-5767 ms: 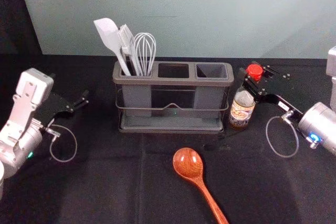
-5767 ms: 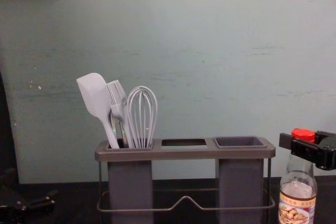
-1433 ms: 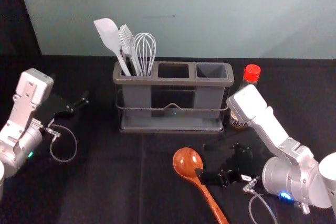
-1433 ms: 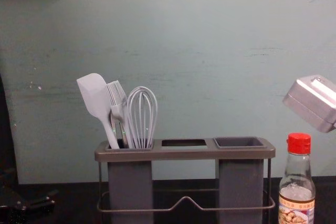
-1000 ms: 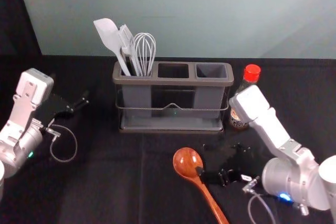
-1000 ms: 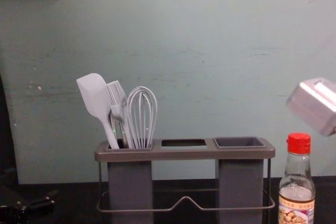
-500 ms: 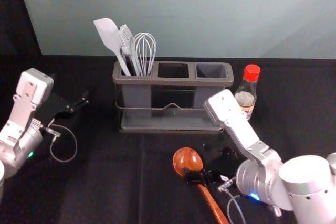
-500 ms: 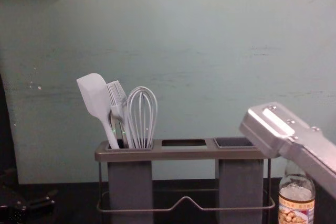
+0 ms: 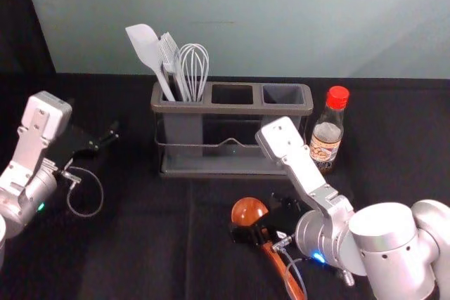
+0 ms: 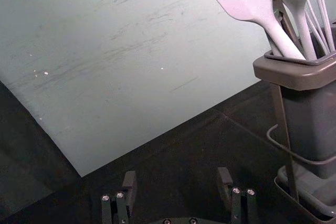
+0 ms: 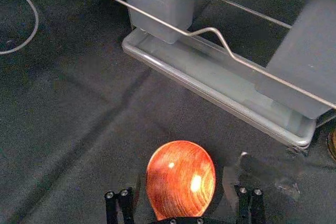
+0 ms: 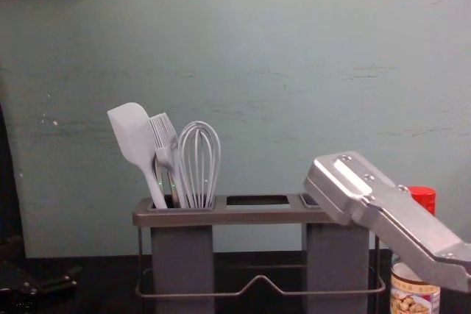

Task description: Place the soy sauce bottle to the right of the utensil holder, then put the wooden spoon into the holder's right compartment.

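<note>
Bottle point(image 9: 325, 145) is placed right of holder point(image 9: 211, 109); spoon point(image 9: 247, 210), straddled by released jaws of right gripper point(image 11: 181, 182), remains to be inserted

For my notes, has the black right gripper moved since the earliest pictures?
Yes: against the grey utensil holder in the head view, the right gripper moved left and nearer, from the red-capped glass bottle to the brown wooden spoon.

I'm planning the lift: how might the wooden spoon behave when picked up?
The wooden spoon is probably stiff, judging by its solid-looking wood. Its glossy, rounded bowl may be slippery. The long handle could dip if gripped near the bowl.
</note>
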Controlling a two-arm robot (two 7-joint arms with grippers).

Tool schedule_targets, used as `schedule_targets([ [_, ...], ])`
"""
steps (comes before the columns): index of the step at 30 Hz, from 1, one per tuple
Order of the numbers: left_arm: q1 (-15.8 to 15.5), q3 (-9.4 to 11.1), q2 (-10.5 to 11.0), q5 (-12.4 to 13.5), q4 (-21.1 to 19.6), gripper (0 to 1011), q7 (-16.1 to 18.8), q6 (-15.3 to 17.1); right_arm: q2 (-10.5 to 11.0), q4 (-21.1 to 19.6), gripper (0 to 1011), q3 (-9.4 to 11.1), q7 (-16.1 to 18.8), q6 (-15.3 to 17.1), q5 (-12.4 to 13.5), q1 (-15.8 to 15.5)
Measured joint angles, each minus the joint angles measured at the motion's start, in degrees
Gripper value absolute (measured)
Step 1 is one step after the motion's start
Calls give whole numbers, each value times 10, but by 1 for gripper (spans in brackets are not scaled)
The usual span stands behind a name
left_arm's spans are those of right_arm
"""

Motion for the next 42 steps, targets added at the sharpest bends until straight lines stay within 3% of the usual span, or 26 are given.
schedule_targets([
  [16, 0, 0, 0, 0, 0, 1005, 0, 0, -25, 26, 1004, 1, 13, 1, -20, 9],
  [42, 0, 0, 0, 0, 0, 1005, 0, 0, -35, 29, 1004, 11, 33, 16, -51, 6],
])
